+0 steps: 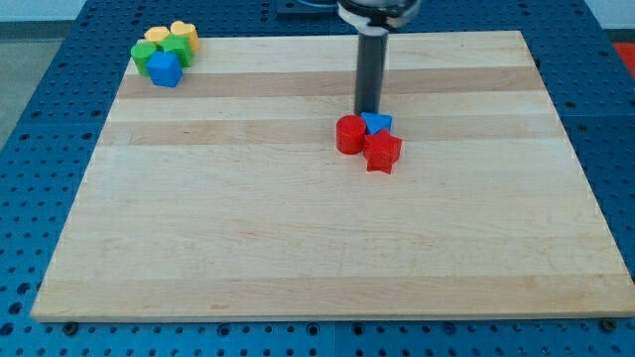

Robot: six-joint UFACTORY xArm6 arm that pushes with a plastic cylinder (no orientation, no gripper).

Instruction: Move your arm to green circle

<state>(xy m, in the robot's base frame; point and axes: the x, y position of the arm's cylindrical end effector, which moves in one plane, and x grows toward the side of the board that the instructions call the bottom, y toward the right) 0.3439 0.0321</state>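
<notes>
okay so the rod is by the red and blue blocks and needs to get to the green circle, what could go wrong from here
My tip sits just above the blue block, beside the red cylinder and red star; a careless start could drag them along. The green circle is packed among yellow blocks, another green block and a blue cube, so arriving too fast would likely scatter the cluster.
</notes>
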